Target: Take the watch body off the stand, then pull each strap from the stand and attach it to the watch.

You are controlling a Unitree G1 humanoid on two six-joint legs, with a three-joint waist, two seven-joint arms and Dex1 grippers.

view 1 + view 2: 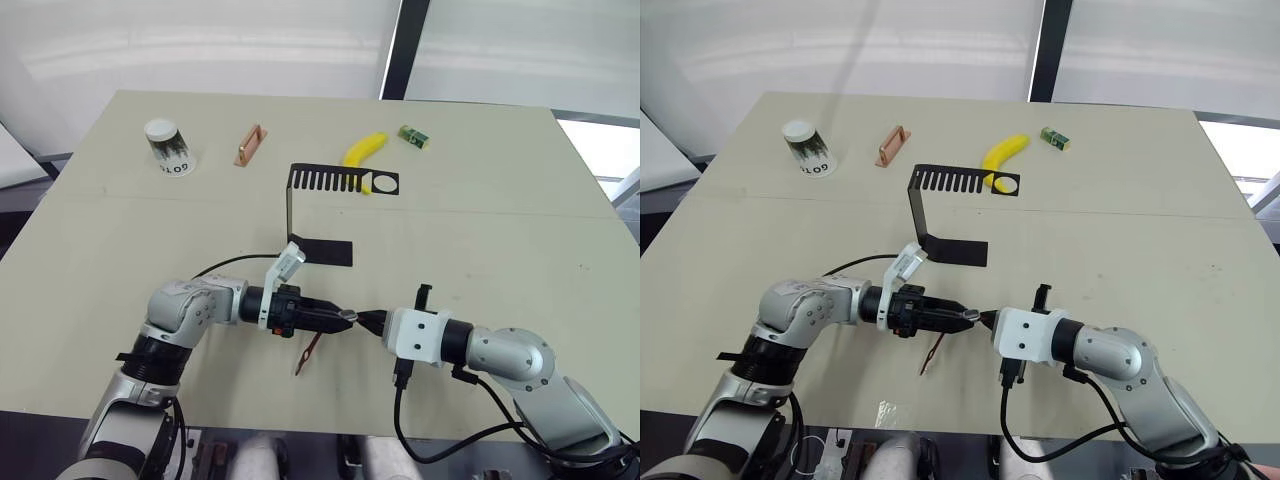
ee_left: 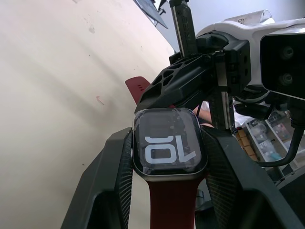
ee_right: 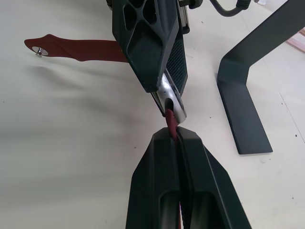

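My left gripper (image 1: 343, 316) is shut on the watch body (image 2: 169, 143), its dark screen facing the wrist camera between the two fingers (image 2: 217, 164). One dark red strap (image 1: 308, 352) hangs from the body down toward the table; its pin end (image 3: 45, 46) lies free. My right gripper (image 1: 366, 320) is shut on the second strap (image 3: 170, 119), whose end meets the silvery rim of the watch body (image 3: 169, 98). The two grippers point tip to tip just above the table near its front edge. The black stand (image 1: 343, 181) stands behind them, its slotted top bare.
At the back of the table (image 1: 520, 230) are a paper cup (image 1: 168, 146), a copper-coloured handle (image 1: 250, 145), a banana (image 1: 365, 150) behind the stand and a small green block (image 1: 413, 136). The stand's foot (image 1: 325, 250) lies just beyond the grippers.
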